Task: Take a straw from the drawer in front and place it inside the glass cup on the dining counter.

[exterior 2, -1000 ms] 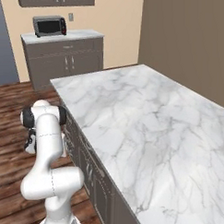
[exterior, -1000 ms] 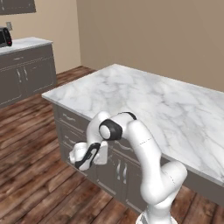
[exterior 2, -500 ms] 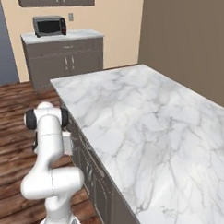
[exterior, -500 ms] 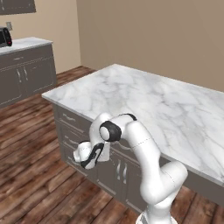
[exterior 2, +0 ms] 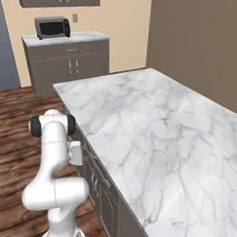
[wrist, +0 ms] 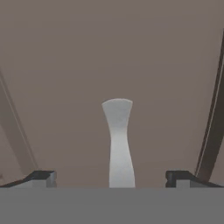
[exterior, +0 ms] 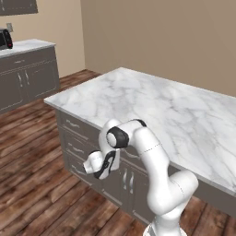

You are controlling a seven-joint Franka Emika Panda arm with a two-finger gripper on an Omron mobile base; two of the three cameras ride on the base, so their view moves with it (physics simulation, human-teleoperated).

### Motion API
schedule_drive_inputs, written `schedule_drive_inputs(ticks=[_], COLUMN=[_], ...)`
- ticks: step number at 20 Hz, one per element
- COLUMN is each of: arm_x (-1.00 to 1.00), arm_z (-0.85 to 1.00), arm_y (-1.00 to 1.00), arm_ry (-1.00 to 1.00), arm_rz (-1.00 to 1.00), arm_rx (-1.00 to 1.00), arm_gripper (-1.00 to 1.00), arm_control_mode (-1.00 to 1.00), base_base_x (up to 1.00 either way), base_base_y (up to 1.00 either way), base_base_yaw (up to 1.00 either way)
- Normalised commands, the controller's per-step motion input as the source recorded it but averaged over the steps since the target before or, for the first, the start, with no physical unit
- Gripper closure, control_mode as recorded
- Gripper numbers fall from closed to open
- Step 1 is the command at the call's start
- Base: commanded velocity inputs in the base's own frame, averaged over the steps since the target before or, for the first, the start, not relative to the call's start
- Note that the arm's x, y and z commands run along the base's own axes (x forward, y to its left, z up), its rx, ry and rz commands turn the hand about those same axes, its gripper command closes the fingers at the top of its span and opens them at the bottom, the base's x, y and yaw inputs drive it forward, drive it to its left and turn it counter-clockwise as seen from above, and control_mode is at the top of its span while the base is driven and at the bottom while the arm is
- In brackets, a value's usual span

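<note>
My gripper (wrist: 112, 177), jaws wide apart and empty, faces the closed drawer (wrist: 109, 65) with its silver handle (wrist: 118, 140) at frame centre between my fingertips (wrist: 41, 177), under the counter (exterior: 152, 106), toaster oven (exterior 2: 52, 27) upper left.

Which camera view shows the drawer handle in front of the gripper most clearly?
The hand view shows it best: the silver handle stands close and centred between the open gripper fingertips, on the dark drawer front. In the left base view the gripper faces the island's cabinet front, where the handles are small. The right base view sees those fronts only edge-on.
</note>
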Motion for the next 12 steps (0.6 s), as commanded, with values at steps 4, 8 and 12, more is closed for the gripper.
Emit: schedule_drive_inputs(ticks=[4,8,12], arm_x=[0.11,0.00,-0.01], arm_z=[-0.08,-0.01,0.00], arm_y=[-0.24,-0.20,-0.18], arm_ry=[0.00,-0.04,-0.03], arm_rz=[0.06,0.02,0.00], arm_rx=[0.00,0.00,0.00], arm_gripper=[-1.00,-1.00,-1.00], arm_control_mode=[-1.00,-1.00,-1.00], base_base_x=[0.00,0.00,0.00], base_base_y=[0.00,0.00,0.00], base_base_yaw=[0.00,0.00,0.00])
